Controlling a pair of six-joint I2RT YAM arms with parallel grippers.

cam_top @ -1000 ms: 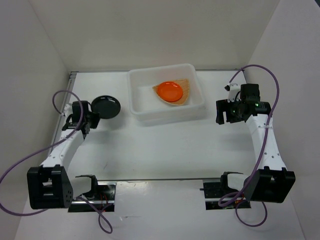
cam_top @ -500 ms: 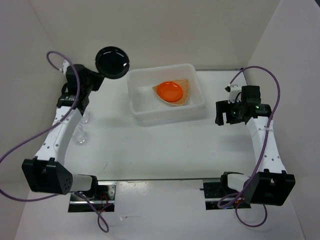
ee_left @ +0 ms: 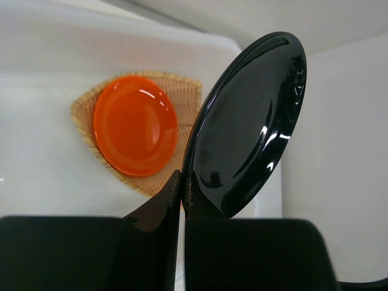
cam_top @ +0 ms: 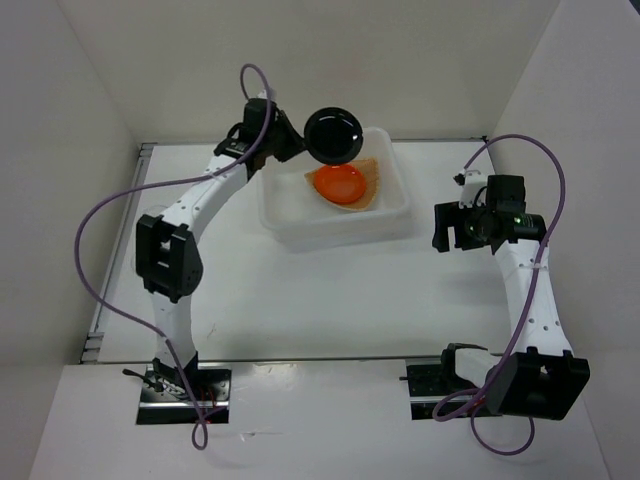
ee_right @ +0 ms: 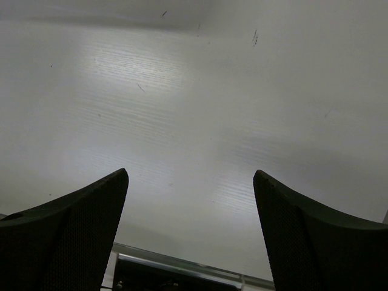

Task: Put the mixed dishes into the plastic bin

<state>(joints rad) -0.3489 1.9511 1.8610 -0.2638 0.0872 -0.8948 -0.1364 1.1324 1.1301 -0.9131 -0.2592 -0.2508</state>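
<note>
Black plate (cam_top: 333, 133), pinched by its rim in your left gripper (cam_top: 292, 140), hangs over the plastic bin (cam_top: 290, 225) at its 12 o'clock edge. In the wrist view it is tilted, with its long axis toward 1 o'clock. The orange plate (cam_top: 338, 183) sits on the woven tray (cam_top: 372, 175), both binned. Clear cups are faintly visible at the left of the table. At 3 o'clock, your right gripper (cam_top: 441, 225) is spread and empty.

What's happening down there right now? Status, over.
Left gripper shut on black plate, tilted over the bin. Orange plate on woven tray, already inside. Right gripper open, empty, beside bin. Nothing seen in the way.
</note>
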